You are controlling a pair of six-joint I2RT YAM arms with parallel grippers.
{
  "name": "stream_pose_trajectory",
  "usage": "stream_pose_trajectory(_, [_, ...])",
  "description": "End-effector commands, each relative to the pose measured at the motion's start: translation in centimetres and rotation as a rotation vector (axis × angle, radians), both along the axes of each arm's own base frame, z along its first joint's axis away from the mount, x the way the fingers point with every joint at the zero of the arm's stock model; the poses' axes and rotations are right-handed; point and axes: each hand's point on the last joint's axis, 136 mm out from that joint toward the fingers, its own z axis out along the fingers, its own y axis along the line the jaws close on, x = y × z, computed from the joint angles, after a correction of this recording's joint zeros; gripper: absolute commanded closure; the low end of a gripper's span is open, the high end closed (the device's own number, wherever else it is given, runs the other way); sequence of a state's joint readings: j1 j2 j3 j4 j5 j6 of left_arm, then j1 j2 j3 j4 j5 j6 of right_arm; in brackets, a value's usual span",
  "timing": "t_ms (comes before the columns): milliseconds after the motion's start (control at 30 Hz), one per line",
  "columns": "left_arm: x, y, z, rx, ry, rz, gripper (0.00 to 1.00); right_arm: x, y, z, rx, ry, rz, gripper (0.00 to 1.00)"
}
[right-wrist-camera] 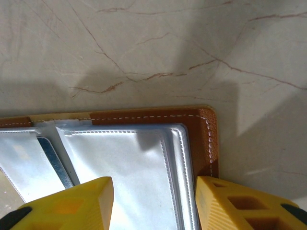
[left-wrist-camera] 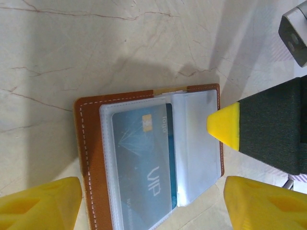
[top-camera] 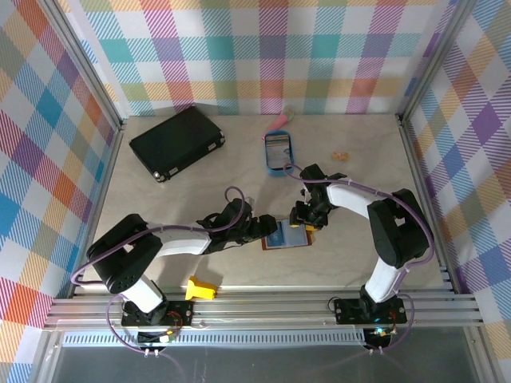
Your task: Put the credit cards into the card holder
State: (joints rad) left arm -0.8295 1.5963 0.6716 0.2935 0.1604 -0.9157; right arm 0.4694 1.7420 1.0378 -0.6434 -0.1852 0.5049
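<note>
One credit card — blue, marked VIP — lies inside a clear sleeve of the card holder, which is open on the tabletop. Above the holder the left gripper hovers spread and empty; the right gripper, half spread, rests on the holder's sleeves. This insertion seems finished; next, another card must be fetched, with the holder kept open.
</note>
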Motion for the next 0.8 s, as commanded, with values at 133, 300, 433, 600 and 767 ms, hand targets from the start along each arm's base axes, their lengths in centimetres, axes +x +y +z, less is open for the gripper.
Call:
stream_pose_trajectory(133, [0.0,0.3,-0.6,0.089,0.015,0.022,0.24,-1.1,0.4,-1.6,0.021,0.056,-0.010,0.52])
stream_pose_trajectory(300, [0.3,1.3,-0.5,0.139,0.019,0.072,0.24,-1.2,0.3,-1.7,0.019,0.060,-0.013,0.52])
stream_pose_trajectory(433, [0.3,1.0,-0.5,0.149,0.032,0.070,0.24,-1.3,0.3,-1.9,0.022,0.064,-0.014,0.52])
stream_pose_trajectory(600, [0.2,0.2,-0.6,0.143,0.033,0.053,0.24,-1.4,0.3,-2.0,0.021,0.066,-0.014,0.52])
stream_pose_trajectory(767, [0.3,0.3,-0.8,0.177,0.052,0.065,0.24,-1.3,0.3,-1.9,0.023,0.066,-0.014,0.52])
